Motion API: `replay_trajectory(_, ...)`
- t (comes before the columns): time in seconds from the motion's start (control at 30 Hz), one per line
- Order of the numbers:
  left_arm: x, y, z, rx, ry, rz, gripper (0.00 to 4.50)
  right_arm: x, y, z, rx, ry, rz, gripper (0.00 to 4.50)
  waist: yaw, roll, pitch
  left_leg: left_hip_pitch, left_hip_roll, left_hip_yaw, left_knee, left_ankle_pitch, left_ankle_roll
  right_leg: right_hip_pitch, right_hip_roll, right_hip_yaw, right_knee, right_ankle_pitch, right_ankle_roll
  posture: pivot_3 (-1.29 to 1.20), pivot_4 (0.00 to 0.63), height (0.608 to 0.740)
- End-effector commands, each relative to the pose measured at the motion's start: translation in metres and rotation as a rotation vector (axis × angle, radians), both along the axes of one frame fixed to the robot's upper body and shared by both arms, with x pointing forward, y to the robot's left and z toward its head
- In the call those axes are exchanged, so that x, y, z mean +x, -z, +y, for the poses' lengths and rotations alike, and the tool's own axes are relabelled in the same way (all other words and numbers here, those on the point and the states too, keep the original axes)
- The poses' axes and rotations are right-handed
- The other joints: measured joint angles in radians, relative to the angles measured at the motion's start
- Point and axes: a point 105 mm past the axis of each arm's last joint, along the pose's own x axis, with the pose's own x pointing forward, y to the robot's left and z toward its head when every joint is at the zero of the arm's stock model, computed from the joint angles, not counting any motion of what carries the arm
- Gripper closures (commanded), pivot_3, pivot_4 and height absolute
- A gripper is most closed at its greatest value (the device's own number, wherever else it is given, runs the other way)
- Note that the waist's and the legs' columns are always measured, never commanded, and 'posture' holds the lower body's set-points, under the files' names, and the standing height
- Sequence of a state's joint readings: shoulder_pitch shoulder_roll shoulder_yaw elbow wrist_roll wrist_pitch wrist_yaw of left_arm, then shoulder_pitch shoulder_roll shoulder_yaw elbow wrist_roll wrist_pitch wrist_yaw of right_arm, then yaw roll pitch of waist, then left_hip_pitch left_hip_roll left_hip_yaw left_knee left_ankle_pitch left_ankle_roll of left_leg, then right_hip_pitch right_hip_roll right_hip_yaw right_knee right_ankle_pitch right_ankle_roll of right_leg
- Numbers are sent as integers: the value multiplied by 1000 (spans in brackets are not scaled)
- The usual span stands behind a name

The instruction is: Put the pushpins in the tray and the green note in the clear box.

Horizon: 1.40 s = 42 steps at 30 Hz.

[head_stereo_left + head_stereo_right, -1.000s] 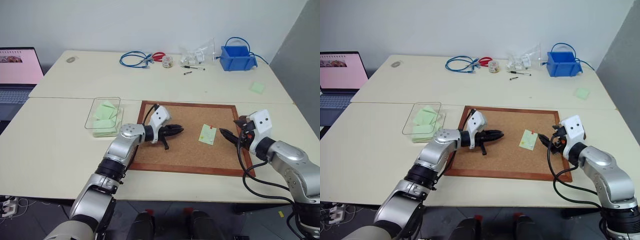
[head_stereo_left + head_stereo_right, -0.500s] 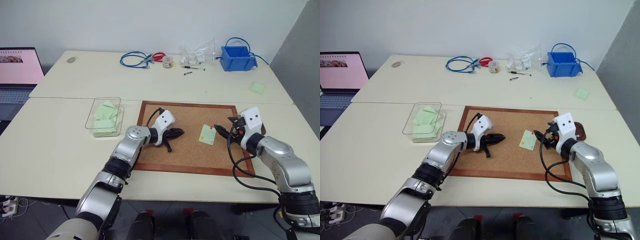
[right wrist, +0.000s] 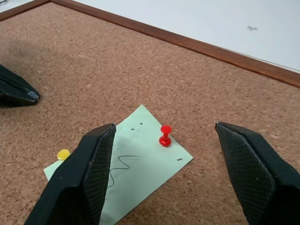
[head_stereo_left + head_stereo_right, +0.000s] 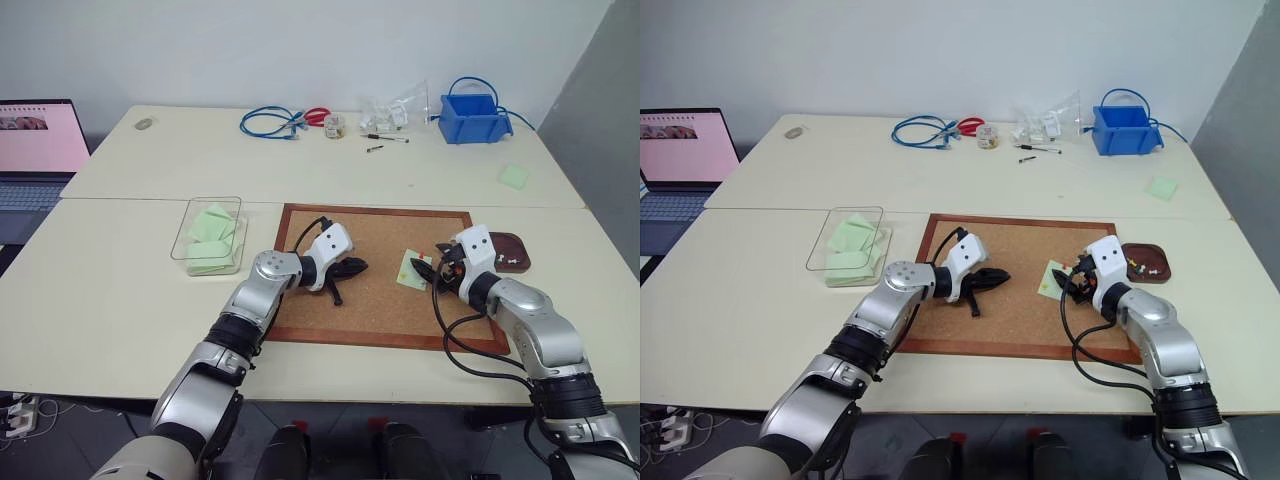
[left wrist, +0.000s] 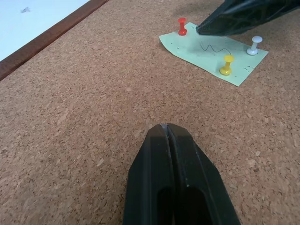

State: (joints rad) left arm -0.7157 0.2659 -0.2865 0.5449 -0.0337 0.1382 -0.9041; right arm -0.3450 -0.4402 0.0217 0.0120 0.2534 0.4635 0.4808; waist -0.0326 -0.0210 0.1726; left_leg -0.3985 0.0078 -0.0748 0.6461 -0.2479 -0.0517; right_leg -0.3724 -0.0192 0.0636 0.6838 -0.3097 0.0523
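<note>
While the green note point(image 3: 126, 161) lies pinned to the corkboard point(image 4: 370, 300), the open right hand point(image 3: 164, 164) straddles its red pushpin point(image 3: 164, 135), seemingly without contact; the closed left hand point(image 5: 164, 129) rests nearby.

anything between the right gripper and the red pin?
Nothing visible. The right gripper is open, and the red pushpin stands in the green note just ahead of the gap between its fingers, with bare cork board around.
</note>
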Motion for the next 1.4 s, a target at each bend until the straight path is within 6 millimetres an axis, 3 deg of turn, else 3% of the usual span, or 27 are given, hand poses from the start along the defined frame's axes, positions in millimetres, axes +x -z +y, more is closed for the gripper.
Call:
replay_trajectory(0.03, -5, 29, 9, 88, -10, 75, 4484, 6, -12, 4, -4, -21, -62, 1086, 0, 0, 0, 0, 0, 0, 0, 0, 0, 0, 0, 0, 0, 0, 0, 0, 150, 740)
replay_trajectory(0.17, -4, 26, 9, 88, -4, 72, 4500, 9, -9, 4, 2, -21, -57, 1656, -1, 1, -1, 0, 0, 0, 0, 0, 0, 0, 0, 0, 0, 0, 0, 0, 150, 740)
replay_trajectory(0.67, -5, 31, 8, 105, 6, 63, 4500, 11, -10, 5, 39, -28, -63, 4491, -1, 2, -3, 0, 0, 0, 0, 0, 0, 0, 0, 0, 0, 0, 0, 0, 150, 740)
replay_trajectory(1.1, -4, 31, 8, 110, 9, 60, 4500, 11, -15, 4, 52, -10, -80, 4491, -1, 3, -3, 1, 0, 0, 0, 0, 0, 0, 0, 0, 1, 0, 0, 0, 150, 740)
replay_trajectory(1.27, -5, 31, 8, 105, 6, 66, 4500, 1, -32, 7, 126, -33, -119, 4491, 0, 3, -3, 0, 0, 0, 0, 0, 0, 0, 0, 0, 1, 0, 0, 0, 150, 740)
replay_trajectory(1.4, -4, 30, 7, 98, 7, 65, 4500, -9, -34, 9, 144, -66, -118, 4491, 0, 3, -3, 0, 0, 0, -1, 0, 0, -1, 0, 0, 1, 0, 0, 0, 150, 740)
